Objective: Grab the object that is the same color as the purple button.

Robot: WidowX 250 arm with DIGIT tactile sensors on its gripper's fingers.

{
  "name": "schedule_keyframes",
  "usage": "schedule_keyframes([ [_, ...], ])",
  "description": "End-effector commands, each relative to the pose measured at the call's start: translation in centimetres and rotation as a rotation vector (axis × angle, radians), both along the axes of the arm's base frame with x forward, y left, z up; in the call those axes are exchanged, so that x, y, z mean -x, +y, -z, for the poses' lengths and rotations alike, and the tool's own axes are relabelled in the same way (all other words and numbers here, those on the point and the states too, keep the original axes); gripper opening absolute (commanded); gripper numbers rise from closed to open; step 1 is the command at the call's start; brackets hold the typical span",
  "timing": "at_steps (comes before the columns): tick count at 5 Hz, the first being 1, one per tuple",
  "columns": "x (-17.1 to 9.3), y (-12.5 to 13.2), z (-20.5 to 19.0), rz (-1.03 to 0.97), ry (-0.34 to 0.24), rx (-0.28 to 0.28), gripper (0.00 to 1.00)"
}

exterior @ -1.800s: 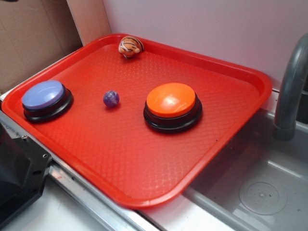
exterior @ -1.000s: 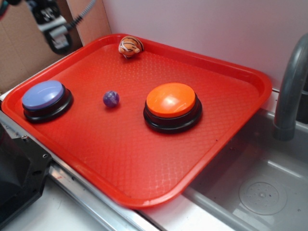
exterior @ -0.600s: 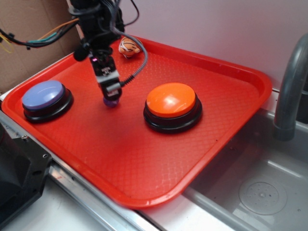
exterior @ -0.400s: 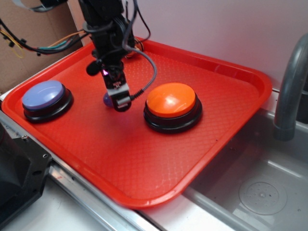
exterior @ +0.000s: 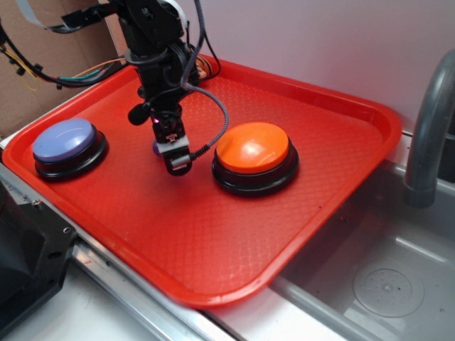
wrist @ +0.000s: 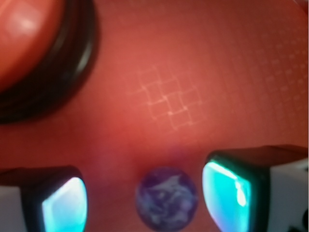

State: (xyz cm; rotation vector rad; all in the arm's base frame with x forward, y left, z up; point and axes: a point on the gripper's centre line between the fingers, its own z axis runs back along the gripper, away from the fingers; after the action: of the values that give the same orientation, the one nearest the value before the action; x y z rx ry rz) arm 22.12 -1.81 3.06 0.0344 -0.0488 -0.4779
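The small purple marbled ball (wrist: 166,198) lies on the red tray (exterior: 213,234), between my gripper's (wrist: 145,199) two pads. The jaws are open, one pad on each side of the ball, with a small gap to the right pad and a wider one to the left. In the exterior view my gripper (exterior: 174,160) is low over the tray and covers most of the ball; only a sliver (exterior: 156,148) shows at its left. The purple button (exterior: 64,140), lavender-blue on a black base, stands at the tray's left edge.
An orange-topped button (exterior: 252,147) stands just right of my gripper; it also shows in the wrist view (wrist: 29,38). The arm partly hides the striped toy at the tray's far rim. A grey faucet (exterior: 430,128) and sink basin (exterior: 387,284) lie to the right.
My arm came in from the upper left, swung over the tray and came down at the ball. The ball and both buttons have not moved.
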Motion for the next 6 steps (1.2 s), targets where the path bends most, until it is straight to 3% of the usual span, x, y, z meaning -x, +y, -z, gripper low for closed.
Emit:
schedule_keyframes([
  [1,-0.5,0.8,0.4,-0.010,-0.002,0.018,1.00],
  [2,0.1,1.3,0.5,-0.030,0.012,0.017,1.00],
  [3,0.3,1.0,0.8,-0.060,0.013,0.009,0.00],
  [5,0.9,1.1,-2.2,-0.074,-0.030,0.002,0.00],
  [6,1.9,0.8,-7.2,-0.128,-0.042,0.004,0.00],
])
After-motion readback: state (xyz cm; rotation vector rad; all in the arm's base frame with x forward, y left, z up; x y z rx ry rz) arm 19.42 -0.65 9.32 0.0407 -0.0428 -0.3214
